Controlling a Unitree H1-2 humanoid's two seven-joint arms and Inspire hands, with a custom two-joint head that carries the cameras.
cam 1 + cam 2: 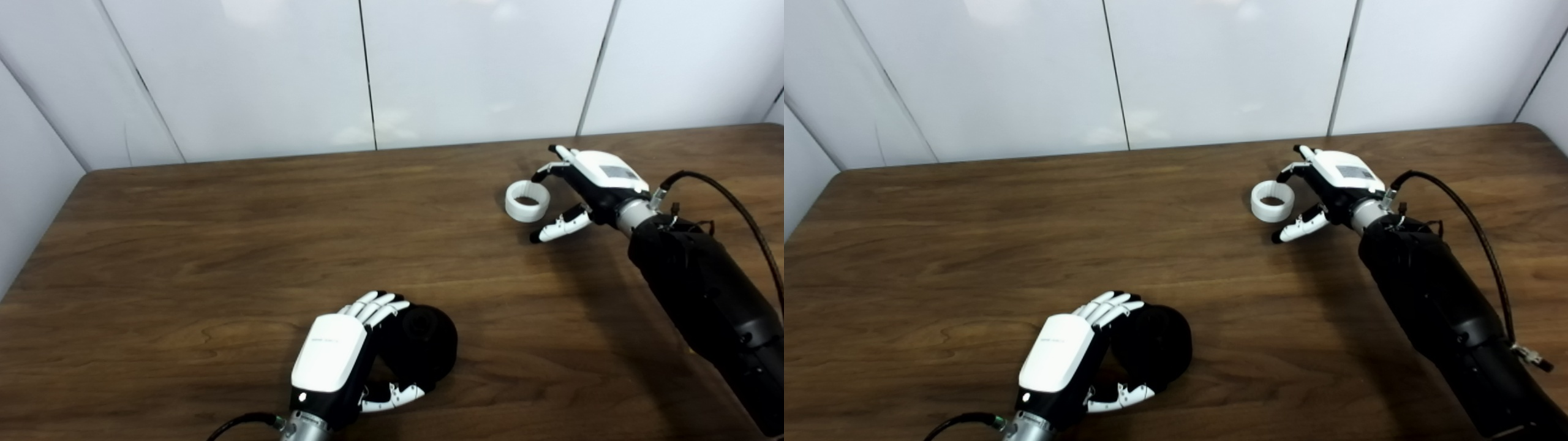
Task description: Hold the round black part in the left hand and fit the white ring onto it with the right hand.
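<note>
Left eye view: left robot hand grasps round black part, steadying it; right robot hand, fingers spread and empty, flanks white ring on surface for pickup.

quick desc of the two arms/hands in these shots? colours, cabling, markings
Left hand: glossy white back plate, black palm frame, white fingers with black segments, silver wrist collar, black cable at the wrist. Right hand: same build, with a grey label on its white plate, silver wrist, black fabric-covered forearm, and a black cable looping over it.
</note>
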